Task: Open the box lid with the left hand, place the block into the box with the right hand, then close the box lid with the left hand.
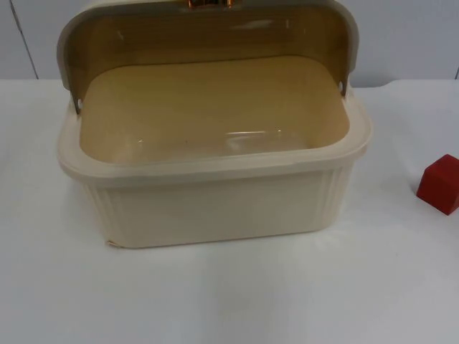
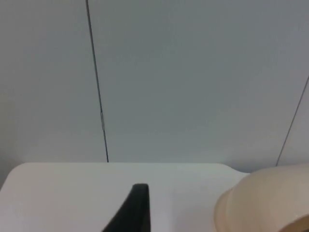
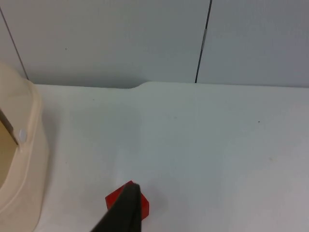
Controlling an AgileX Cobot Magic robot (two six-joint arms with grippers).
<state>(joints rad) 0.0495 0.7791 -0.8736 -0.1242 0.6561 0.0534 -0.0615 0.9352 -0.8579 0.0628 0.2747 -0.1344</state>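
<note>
The cream plastic rectangular box [image 1: 215,208] with ribbed sides stands on the white table top [image 1: 229,301], its tinted, cream-rimmed domed lid [image 1: 208,36] swung up and back, so the inside lies open and holds nothing. The small red cube-shaped block [image 1: 439,183] sits on the table, well apart from the box on its right side.

The right gripper [image 3: 123,212] hangs high above the block [image 3: 126,199], one black fingertip overlapping it in view, with the box wall [image 3: 21,159] off to its left; whether this gripper is open or closed cannot be told.

The left gripper [image 2: 130,212] hovers over bare table before the grey partition wall [image 2: 193,77], the box's rounded cream corner [image 2: 265,203] near on its right; its state cannot be told either.
</note>
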